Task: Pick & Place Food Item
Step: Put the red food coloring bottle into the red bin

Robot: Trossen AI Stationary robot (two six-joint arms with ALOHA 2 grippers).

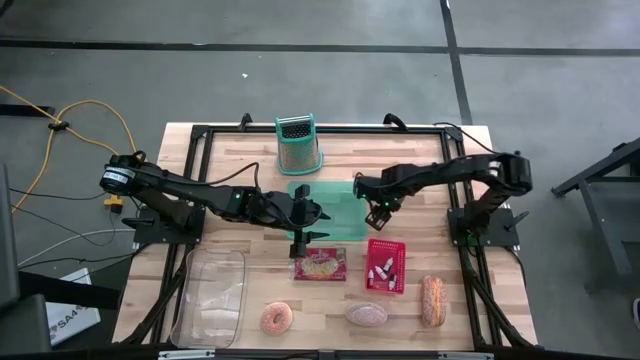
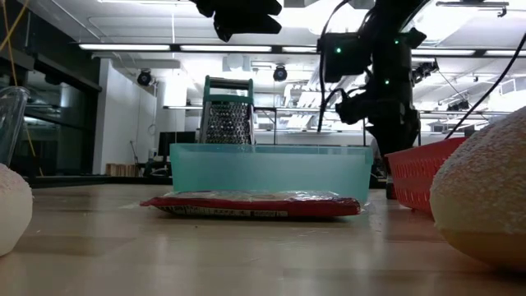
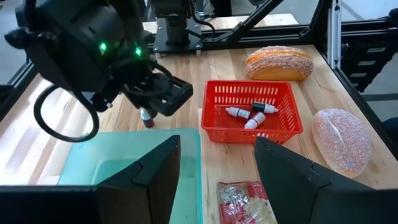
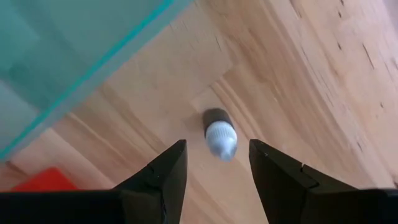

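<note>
A small white bottle with a dark end [image 4: 221, 138] is on the bare wood between the teal container [image 1: 340, 190] and the red basket [image 1: 386, 265]; in the left wrist view the bottle [image 3: 147, 118] shows just under my right gripper. My right gripper [image 4: 217, 144] points down over it, open part way, with a finger on either side of the bottle and a gap showing on both. The red basket [image 3: 249, 93] holds more small bottles. My left gripper [image 3: 217, 165] hovers open and empty above the near side of the teal container [image 3: 124, 162].
A metal grater [image 1: 298, 145] stands at the back. A red packet [image 1: 320, 267] lies in front of the teal container. A clear tub [image 1: 212, 295], a donut [image 1: 276, 318], a round roll [image 1: 366, 314] and a long roll [image 1: 432, 300] lie along the near side.
</note>
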